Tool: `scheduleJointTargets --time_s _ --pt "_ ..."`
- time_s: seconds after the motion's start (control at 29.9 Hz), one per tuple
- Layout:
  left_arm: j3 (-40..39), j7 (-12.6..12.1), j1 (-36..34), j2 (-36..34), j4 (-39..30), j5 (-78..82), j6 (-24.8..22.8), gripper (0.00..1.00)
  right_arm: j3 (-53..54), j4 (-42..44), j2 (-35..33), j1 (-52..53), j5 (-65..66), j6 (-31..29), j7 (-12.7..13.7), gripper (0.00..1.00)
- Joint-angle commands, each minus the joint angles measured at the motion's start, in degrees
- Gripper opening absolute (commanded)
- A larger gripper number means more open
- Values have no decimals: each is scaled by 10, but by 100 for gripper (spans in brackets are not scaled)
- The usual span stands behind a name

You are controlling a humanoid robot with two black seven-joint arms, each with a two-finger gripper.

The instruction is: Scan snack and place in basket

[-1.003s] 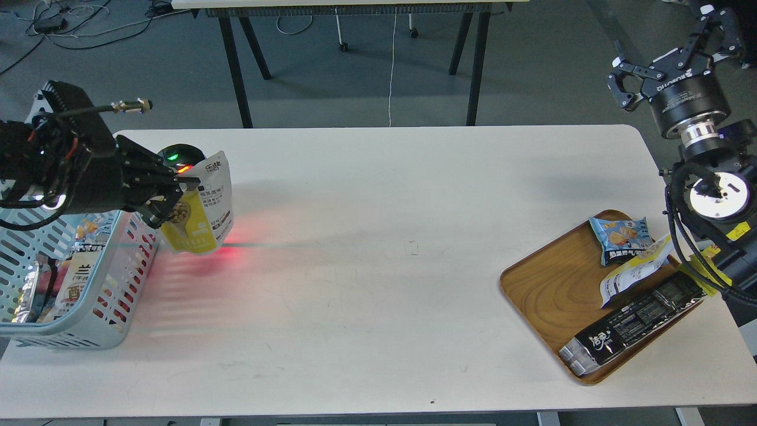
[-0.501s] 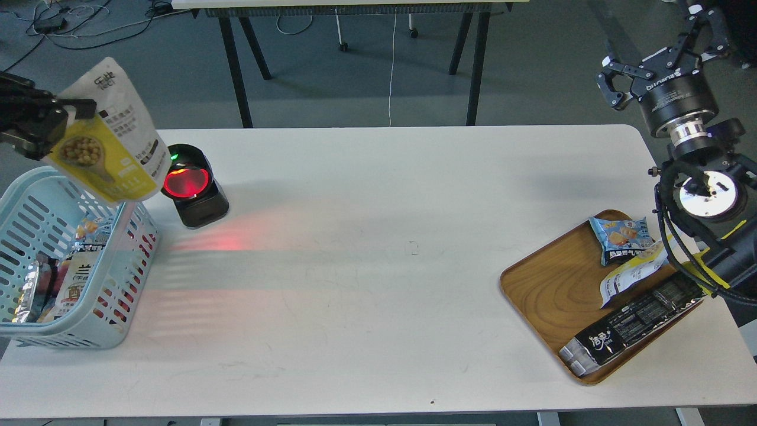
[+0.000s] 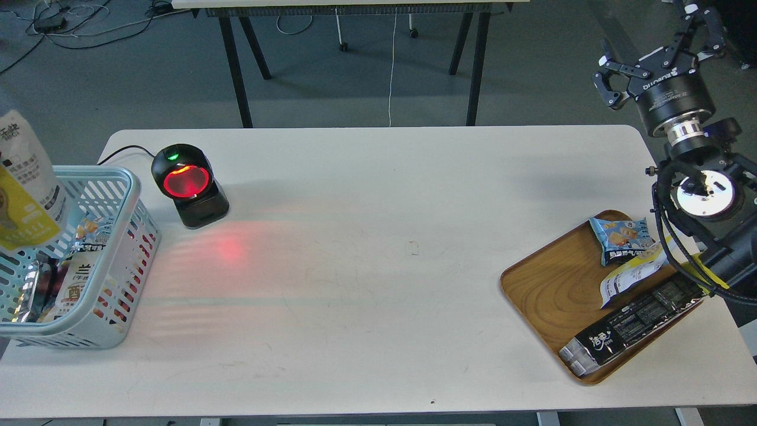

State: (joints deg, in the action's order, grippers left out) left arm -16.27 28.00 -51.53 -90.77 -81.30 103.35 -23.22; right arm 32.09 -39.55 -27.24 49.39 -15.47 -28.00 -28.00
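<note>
The snack (image 3: pixel 26 189), a yellow-and-white pouch, hangs tilted at the far left edge of the head view. It is over the far left part of the light blue basket (image 3: pixel 133 195), with its lower end about at rim height. My left gripper is out of view past the left edge, so I cannot see what holds the pouch. Several packets lie inside the basket. My right gripper (image 3: pixel 656 59) is open and empty, raised beyond the table's far right corner.
A black scanner (image 3: pixel 188 183) with a glowing red window stands just right of the basket. A rectangular wooden tray (image 3: pixel 550 290) at the right holds a light-blue cracker packet (image 3: pixel 621 236), another yellow-white pouch (image 3: pixel 636 272) and a long black bar packet (image 3: pixel 633 322).
The pouch has moved from in front of the scanner up and left, and now sits over the basket. My left gripper has left the view. The right gripper shifted slightly.
</note>
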Motion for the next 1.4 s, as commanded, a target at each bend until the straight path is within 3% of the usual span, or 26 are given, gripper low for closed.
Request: scheduleJointTargets --time_s 0.0,0.03,0.17,0.3,0.47,0.53,0.67,0.77,0.87,1.04,1.17,1.37 --pt "38 0 -1 8 7 -1 40 16 3 0 -1 1 0 0 0 99" --pt "39 0 -1 9 7 -3 41 24 4 0 -1 1 0 0 0 99" --pt "33 0 -1 11 8 -97 43 75 4 0 -1 2 0 0 0 99" --pt "20 0 -2 14 9 -344 37 100 3 -1 0 2 0 0 0 99" --pt "-3 -1 -4 65 35 -585 25 100 17 0 -4 12 1 0 0 99" --pt "-28 -20 -13 124 66 -663 22 100 38 1 -4 11 1 0 0 99" --pt "-73 -24 -16 241 146 -824 6 100 53 16 -7 16 2 13 0 99" --pt "-92 -27 -16 304 214 -926 -40 100 54 29 -1 20 1 13 0 99" --pt "-119 -33 -16 374 278 -996 -48 100 56 28 1 19 -1 5 0 99" --pt "-178 -68 -12 488 399 -1103 -48 100 64 30 8 18 -3 9 0 99" --pt "-219 -78 -14 590 507 -1149 -48 100 73 31 22 17 -4 10 38 99" --pt "-293 -102 -5 652 564 -1188 -48 100 97 33 30 9 -8 12 43 99"
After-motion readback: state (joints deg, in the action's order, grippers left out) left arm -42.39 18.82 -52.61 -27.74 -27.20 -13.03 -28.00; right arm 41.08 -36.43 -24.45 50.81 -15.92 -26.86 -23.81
